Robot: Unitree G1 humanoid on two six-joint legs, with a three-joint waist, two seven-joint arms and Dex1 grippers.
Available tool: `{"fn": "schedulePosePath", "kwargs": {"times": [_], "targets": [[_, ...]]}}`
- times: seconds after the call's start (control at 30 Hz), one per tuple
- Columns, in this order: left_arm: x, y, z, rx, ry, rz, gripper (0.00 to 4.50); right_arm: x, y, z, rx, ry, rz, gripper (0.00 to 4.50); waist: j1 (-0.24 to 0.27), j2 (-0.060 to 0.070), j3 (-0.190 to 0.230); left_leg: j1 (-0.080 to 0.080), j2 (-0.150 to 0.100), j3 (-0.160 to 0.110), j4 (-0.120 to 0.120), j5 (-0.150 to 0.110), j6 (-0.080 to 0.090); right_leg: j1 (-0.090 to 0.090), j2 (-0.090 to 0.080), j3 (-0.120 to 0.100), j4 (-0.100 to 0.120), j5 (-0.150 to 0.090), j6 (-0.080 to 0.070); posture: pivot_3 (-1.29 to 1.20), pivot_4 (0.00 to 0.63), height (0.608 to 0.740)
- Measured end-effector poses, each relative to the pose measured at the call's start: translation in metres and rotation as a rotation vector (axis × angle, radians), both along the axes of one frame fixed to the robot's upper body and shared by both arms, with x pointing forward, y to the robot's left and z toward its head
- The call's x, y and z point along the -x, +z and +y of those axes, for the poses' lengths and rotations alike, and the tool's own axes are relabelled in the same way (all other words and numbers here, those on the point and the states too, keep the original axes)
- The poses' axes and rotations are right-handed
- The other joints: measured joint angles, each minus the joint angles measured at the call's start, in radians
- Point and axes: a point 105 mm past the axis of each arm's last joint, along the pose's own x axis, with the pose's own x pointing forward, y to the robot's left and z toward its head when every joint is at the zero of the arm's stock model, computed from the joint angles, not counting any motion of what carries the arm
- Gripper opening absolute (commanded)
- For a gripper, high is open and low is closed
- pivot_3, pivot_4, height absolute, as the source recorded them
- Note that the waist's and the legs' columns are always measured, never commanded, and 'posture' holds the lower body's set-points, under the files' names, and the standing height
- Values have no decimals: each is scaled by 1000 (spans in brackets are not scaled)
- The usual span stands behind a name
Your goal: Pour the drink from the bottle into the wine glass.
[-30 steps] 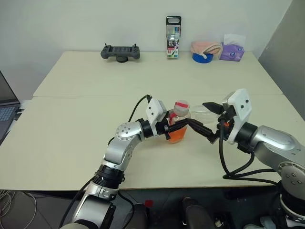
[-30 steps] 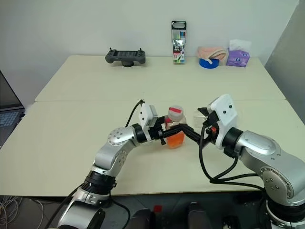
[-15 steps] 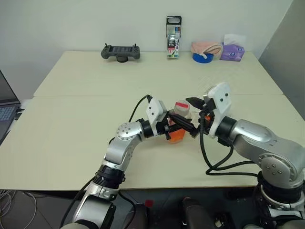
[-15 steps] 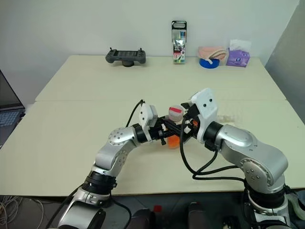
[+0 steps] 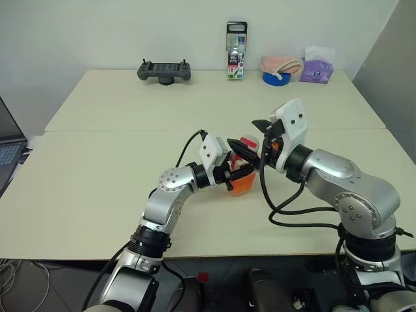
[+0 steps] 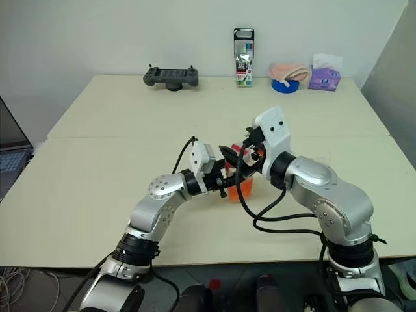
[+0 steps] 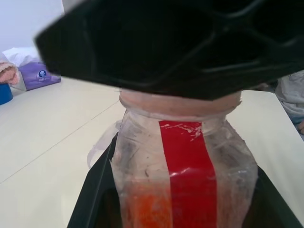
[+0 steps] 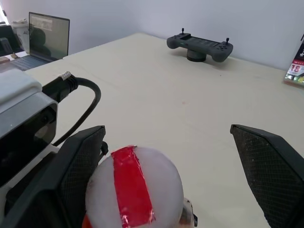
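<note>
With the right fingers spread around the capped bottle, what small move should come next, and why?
Probably close the right gripper on the cap to unscrew it. The left gripper is shut on the bottle, holding it upright, the orange drink is inside, and the cap is still on. The open right fingers straddle it without touching, so nothing can pour yet.

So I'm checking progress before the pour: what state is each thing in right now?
bottle: upright, held at the body, partly filled with orange drink.
cap: on the bottle, between the right gripper's fingers.
left gripper: shut on the bottle.
right gripper: open, fingers either side of the cap.
game controller: resting at the table's far edge.
tall black-topped container: standing upright.
</note>
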Motion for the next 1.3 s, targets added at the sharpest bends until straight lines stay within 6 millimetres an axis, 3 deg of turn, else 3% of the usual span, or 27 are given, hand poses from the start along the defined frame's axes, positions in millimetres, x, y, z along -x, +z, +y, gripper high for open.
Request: {"fn": "schedulePosePath", "kwargs": {"times": [0.47, 1.03, 1.17, 1.3], "targets": [[-1, -1, 2, -5, 11, 2, 1712, 15, -11, -15, 41, 11, 20, 4500, 0, 0, 0, 0, 0, 0, 0, 0, 0, 0, 0, 0, 0, -1, 2, 0, 150, 740], [-1, -1, 1, -4, 7, 1, 1712, 22, -6, -8, -83, 57, 71, 4500, 0, 0, 0, 0, 0, 0, 0, 0, 0, 0, 0, 0, 0, -1, 2, 0, 150, 740], [-1, -1, 1, -4, 9, 1, 1712, 23, -4, -10, -118, 56, 89, 3568, 0, 0, 0, 0, 0, 0, 0, 0, 0, 0, 0, 0, 0, -1, 2, 0, 150, 740], [-1, -1, 2, -4, 11, 1, 1712, 25, -4, -8, -124, 72, 106, 2089, 0, 0, 0, 0, 0, 0, 0, 0, 0, 0, 0, 0, 0, -1, 2, 0, 150, 740]]}}
